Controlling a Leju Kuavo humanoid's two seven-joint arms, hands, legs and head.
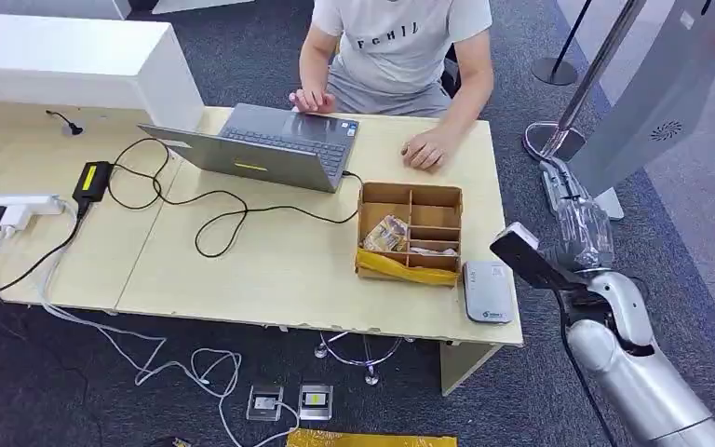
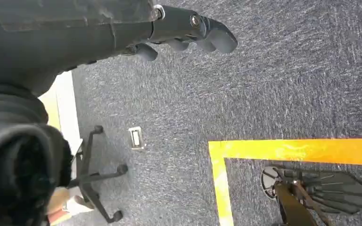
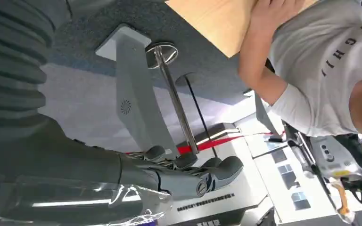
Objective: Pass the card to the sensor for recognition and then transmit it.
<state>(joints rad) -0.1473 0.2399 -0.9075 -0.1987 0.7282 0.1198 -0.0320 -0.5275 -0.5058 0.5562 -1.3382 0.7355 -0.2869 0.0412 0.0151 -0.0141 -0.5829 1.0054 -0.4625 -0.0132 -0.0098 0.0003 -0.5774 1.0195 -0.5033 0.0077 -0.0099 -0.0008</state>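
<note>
The right hand (image 1: pixel 573 209) is open and empty beside the table (image 1: pixel 270 270).

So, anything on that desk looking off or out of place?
Yes: the yellow packet lies slanted across the front of the wooden organiser box, sticking out past its edge. The sensor lies flat near the table's corner.

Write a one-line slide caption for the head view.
Right hand raised beside the desk, near the card reader; a person works at a laptop.
</note>
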